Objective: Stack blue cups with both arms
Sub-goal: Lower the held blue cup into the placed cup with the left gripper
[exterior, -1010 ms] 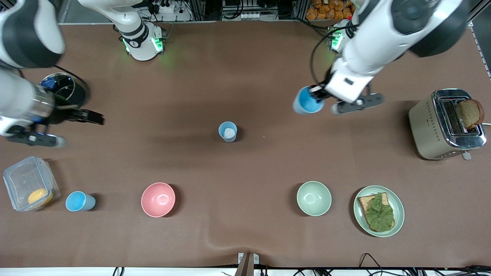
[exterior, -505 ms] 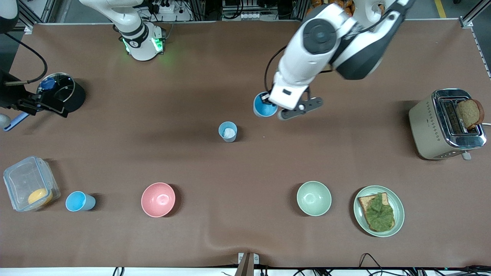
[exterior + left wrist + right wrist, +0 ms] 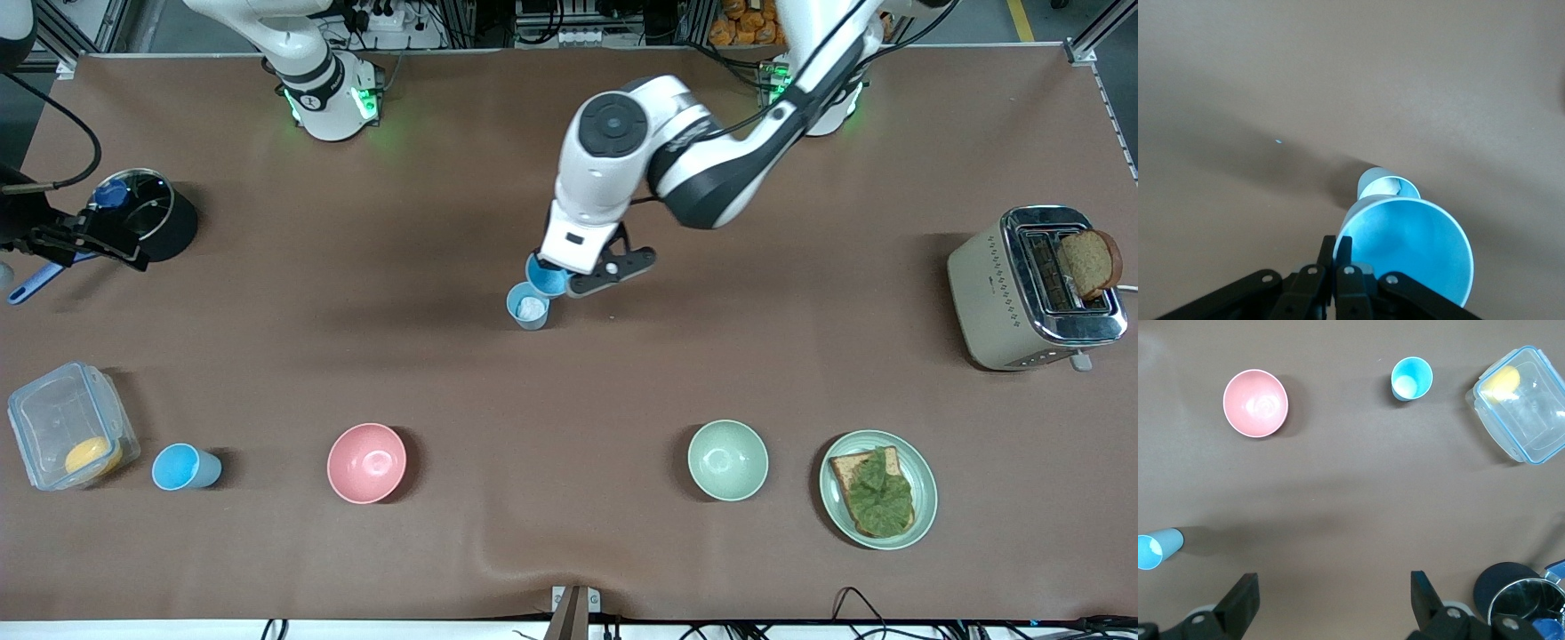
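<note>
The left arm reaches to mid-table, its left gripper clamped on the rim of a sky-blue cup hanging just above the pale cup standing there (at the carried cup's seven o'clock in the front view). A good stack likely needs the carried cup centred and upright over that mouth before lowering. The right gripper waits spread wide, over the table's right-arm end. Another blue cup stands beside the plastic box.

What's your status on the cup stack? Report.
Left gripper shut on sky-blue cup, over pale cup mid-table. Right gripper open, waiting over the black pot. Third blue cup untouched. Nothing blocking.
</note>
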Robot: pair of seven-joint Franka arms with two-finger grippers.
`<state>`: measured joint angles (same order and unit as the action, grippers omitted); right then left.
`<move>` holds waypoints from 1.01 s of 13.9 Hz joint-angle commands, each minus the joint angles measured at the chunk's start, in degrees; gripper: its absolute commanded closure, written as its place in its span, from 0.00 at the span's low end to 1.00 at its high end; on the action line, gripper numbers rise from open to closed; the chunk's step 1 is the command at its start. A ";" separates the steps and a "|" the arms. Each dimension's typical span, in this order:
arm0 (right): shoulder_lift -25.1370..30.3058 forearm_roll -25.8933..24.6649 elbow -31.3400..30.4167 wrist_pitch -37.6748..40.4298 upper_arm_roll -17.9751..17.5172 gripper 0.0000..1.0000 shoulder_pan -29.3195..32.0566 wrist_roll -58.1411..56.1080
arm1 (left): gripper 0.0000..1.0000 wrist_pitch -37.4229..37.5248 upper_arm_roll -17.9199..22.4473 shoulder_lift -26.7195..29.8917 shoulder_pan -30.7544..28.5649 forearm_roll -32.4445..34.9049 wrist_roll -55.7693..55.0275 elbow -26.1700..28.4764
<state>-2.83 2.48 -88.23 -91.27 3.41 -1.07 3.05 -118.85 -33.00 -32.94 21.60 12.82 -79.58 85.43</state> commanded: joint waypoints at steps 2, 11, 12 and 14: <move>1.16 -0.81 -1.50 -0.75 -0.24 0.00 0.02 0.38 | 1.00 -1.30 4.07 -2.82 5.89 2.65 -2.33 -2.20; 0.81 -0.89 -1.33 -0.93 -0.33 0.00 -0.07 0.38 | 1.00 -4.20 14.19 -5.81 15.58 2.56 -2.77 -4.39; 0.81 -0.81 -1.41 -0.93 -0.33 0.00 0.01 0.38 | 1.00 -4.98 14.36 -6.08 15.67 2.56 -2.77 -4.83; 0.81 -0.81 -1.41 -0.84 -0.33 0.00 0.02 0.38 | 1.00 -6.74 14.45 -6.52 15.76 2.56 -2.77 -5.01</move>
<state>-2.86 2.44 -88.55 -91.58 3.33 -1.17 3.06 -124.13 -18.84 -38.07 36.77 13.86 -80.95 82.31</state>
